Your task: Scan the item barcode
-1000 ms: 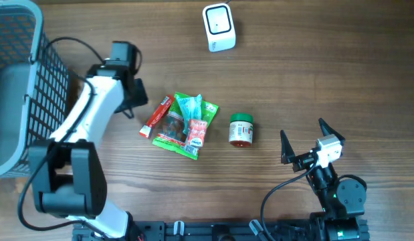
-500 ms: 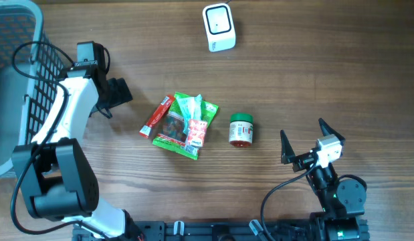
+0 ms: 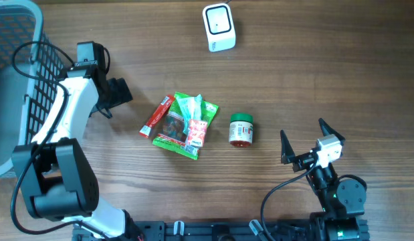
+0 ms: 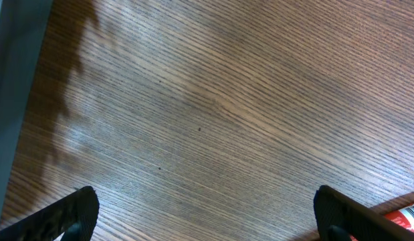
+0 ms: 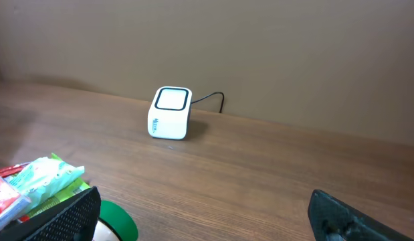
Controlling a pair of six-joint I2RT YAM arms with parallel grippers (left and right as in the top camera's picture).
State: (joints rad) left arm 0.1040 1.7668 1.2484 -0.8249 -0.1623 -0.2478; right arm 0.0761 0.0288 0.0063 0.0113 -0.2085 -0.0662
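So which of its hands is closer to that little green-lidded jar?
Right. The right hand sits open a short way past the jar, on the side away from the snack packets. The left hand is farther, beyond those packets, by the basket.

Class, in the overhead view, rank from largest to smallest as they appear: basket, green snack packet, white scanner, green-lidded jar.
1. basket, though partly cut off by the frame
2. green snack packet
3. white scanner
4. green-lidded jar, only a little smaller than the scanner
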